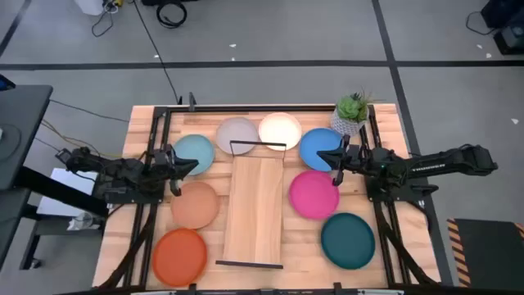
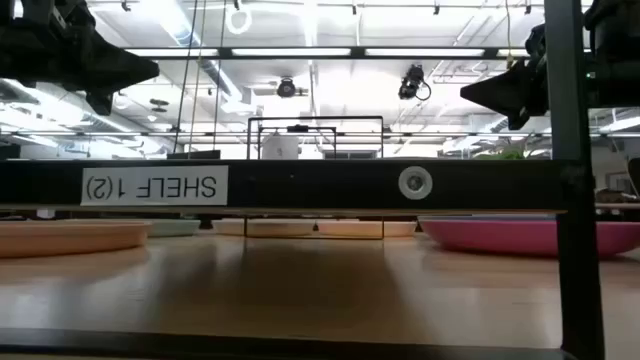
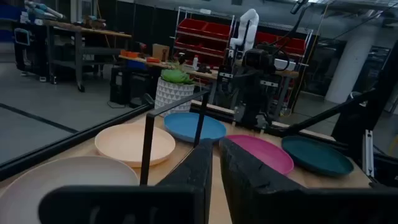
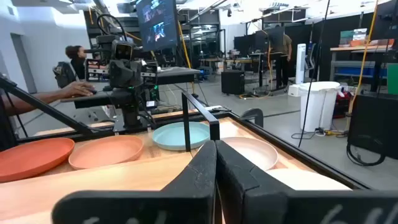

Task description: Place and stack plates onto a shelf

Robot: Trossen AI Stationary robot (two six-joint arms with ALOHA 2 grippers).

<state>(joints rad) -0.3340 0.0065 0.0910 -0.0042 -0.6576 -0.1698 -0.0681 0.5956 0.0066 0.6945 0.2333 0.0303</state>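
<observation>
The light-wood shelf (image 1: 254,209) lies flat mid-table with black wire frames at its far (image 1: 258,146) and near ends. Eight plates rest on the table around it: light blue (image 1: 195,153), grey (image 1: 237,133), cream (image 1: 280,129), blue (image 1: 319,147), magenta (image 1: 313,194), dark teal (image 1: 348,239), peach (image 1: 195,205) and orange (image 1: 179,256). My left gripper (image 1: 193,166) (image 3: 216,155) is shut and hovers by the light blue plate's near rim. My right gripper (image 1: 322,156) (image 4: 216,155) is shut and hovers over the blue plate. Both point toward the shelf.
A potted green plant (image 1: 352,113) stands at the far right corner, just behind the blue plate. Black rails run along the table's left and right sides. The low view is crossed by the shelf's near black frame (image 2: 300,185). People sit at desks beyond the table (image 4: 71,65).
</observation>
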